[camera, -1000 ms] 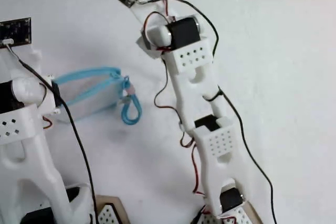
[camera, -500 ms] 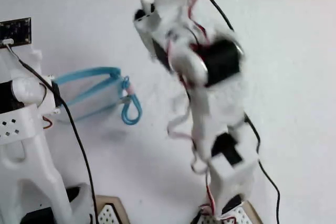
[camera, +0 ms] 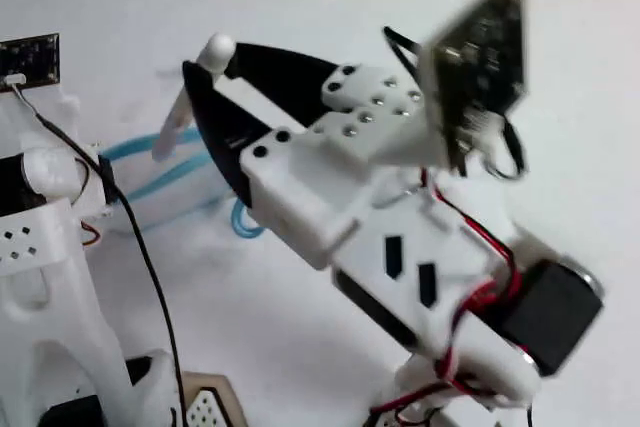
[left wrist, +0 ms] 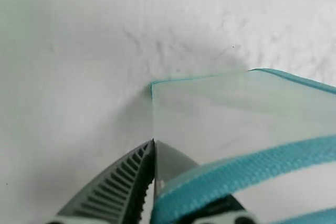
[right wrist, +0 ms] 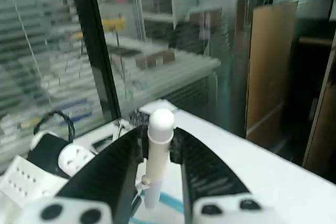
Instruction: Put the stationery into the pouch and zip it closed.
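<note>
Clear pouch (camera: 150, 182) with blue zip edging lies flat on the tabletop (camera: 580, 157), left side — left gripper (left wrist: 153, 153) pinched tight onto its edge. The right gripper (right wrist: 157, 139) hangs high over the tabletop, clamped on a white pen (right wrist: 156, 182) — rounded cap poking past the fingertips.

No text, label, number or sign is legible on anything.

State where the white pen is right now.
In the high view the white pen is clamped in the right gripper, held over the pouch towards the table's left side.
</note>
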Tool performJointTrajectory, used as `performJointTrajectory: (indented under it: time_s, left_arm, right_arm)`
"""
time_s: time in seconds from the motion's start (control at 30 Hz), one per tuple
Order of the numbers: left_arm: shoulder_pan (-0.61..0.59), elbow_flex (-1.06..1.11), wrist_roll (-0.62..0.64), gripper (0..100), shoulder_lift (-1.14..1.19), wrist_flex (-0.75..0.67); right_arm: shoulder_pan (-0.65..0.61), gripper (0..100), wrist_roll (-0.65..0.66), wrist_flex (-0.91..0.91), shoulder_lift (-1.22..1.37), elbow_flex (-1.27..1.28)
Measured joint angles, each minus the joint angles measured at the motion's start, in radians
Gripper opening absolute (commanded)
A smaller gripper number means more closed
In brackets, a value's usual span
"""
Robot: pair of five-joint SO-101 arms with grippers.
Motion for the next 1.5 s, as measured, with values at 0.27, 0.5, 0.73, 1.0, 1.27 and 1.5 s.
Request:
performJointTrajectory:
  time_s: [0.27, 0.5, 0.73, 1.0, 1.27, 1.5]
  left_arm:
    - [0.000, 0.000, 0.000, 2, 0.000, 0.000]
    - [0.000, 0.000, 0.000, 2, 0.000, 0.000]
    - [0.000, 0.000, 0.000, 2, 0.000, 0.000]
    - [0.000, 0.000, 0.000, 2, 0.000, 0.000]
    - [0.000, -0.002, 0.002, 2, 0.000, 0.000]
    - [0.000, 0.000, 0.000, 2, 0.000, 0.000]
  right_arm:
    - [-0.006, 1.7, 0.008, 0.011, 0.181, 0.000]
    - [-0.005, 1.7, 0.012, 0.009, 0.331, 0.000]
    - [0.054, 1.8, 0.025, -0.014, 0.410, 0.000]
    - [0.034, 1.8, 0.135, 0.071, 0.436, 0.000]
    - [0.026, 24.8, 0.141, 0.077, 0.470, 0.000]
    - [0.020, 27.2, 0.141, 0.077, 0.460, 0.002]
